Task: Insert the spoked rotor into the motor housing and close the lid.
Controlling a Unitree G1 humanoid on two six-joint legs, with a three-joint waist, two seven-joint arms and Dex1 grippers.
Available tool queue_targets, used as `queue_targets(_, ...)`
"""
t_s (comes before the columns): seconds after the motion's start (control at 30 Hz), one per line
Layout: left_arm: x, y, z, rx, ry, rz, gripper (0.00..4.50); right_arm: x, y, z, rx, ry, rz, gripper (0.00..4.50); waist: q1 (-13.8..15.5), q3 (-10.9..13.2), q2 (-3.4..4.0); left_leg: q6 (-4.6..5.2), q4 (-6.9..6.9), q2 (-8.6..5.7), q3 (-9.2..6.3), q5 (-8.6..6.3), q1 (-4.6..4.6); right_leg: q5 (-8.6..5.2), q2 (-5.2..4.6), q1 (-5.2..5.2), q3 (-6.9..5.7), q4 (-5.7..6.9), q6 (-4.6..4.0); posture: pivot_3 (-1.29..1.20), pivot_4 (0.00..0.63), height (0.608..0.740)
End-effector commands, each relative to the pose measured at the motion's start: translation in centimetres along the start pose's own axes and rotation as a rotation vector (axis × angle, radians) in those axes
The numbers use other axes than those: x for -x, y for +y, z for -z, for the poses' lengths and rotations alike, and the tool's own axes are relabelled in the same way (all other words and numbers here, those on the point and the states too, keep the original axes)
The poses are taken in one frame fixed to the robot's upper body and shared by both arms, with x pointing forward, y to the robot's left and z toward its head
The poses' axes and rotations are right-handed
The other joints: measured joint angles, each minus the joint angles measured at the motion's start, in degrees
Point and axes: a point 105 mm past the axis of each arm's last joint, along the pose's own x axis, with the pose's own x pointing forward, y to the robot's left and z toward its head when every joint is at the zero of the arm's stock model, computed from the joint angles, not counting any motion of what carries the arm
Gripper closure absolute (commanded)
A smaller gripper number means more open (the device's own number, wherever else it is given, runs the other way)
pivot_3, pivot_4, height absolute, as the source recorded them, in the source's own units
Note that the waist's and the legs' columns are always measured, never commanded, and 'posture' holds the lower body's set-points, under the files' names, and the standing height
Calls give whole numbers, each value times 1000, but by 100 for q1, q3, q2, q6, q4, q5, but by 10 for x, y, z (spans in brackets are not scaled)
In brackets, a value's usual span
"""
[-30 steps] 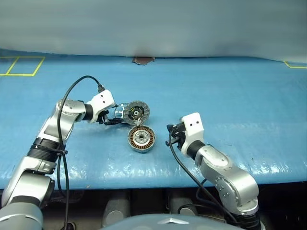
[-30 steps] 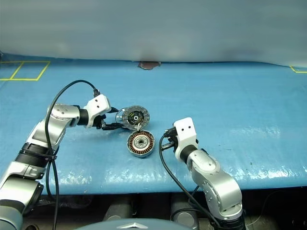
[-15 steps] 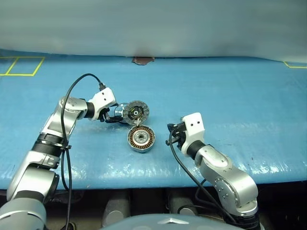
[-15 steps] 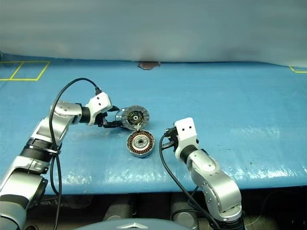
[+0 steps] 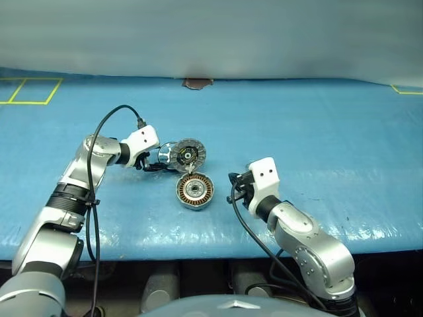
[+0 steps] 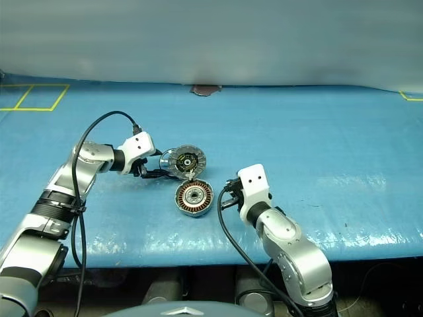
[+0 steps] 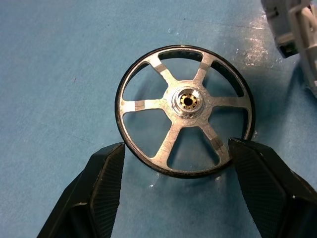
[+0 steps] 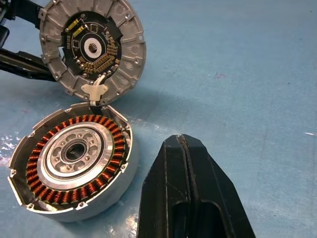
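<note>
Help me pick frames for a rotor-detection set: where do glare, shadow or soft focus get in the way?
Left wrist view: spoked rotor sharp; the black fingers at the near edge look soft. Right wrist view: motor housing and lid crisp, with glare patches on the blue sheet beside the housing. Left eye view: bright sheen along the sheet's near edge, and the rotor sits small, partly hidden behind the lid.

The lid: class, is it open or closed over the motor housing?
Open. The lid lies flipped back beside the motor housing, its dark inner face up and the copper windings exposed.
</note>
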Motion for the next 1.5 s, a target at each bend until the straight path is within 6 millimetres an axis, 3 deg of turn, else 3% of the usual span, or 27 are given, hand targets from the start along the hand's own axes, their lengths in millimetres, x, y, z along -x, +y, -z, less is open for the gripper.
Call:
queue_targets(0.03,0,5,-11,-30,-27,-20,878,3,7,-13,24,-63,-30,4500,0,0,0,0,0,0,0,0,0,0,0,0,0,0,0,0,150,740)
queue_targets(0.47,-6,9,-12,-48,-22,-44,878,3,6,-14,23,-68,-25,4500,0,0,0,0,1,0,0,0,0,1,1,0,0,0,1,0,150,740)
queue_targets(0.57,-6,11,-12,-46,-20,-51,1730,3,6,-14,23,-70,-22,4500,2,0,0,0,0,0,0,0,0,1,1,0,0,0,1,0,150,740)
queue_targets(0.93,-4,9,-10,-44,-20,-45,1730,3,6,-15,26,-79,-25,4500,-1,0,-1,0,1,0,0,0,0,1,1,0,1,0,1,0,150,740)
queue_targets(1.13,9,28,-13,13,-63,-130,1730,3,5,-15,24,-79,-19,4500,-3,0,-1,0,1,0,-1,0,0,1,1,0,0,0,1,0,150,740)
queue_targets(1.27,12,29,-17,6,-89,-114,1730,3,5,-15,23,-79,-17,4500,0,0,-1,0,0,0,-1,0,0,1,1,0,0,0,1,0,150,740)
queue_targets(1.43,9,21,-20,20,-99,-68,219,2,5,-15,26,-82,-20,4500,0,0,-1,0,0,0,-1,0,0,1,1,1,1,0,1,0,150,740)
queue_targets(1.5,9,17,-21,20,-106,-35,219,2,5,-15,25,-84,-18,4500,0,0,-1,0,1,0,-1,0,0,1,1,1,1,0,1,0,150,740)
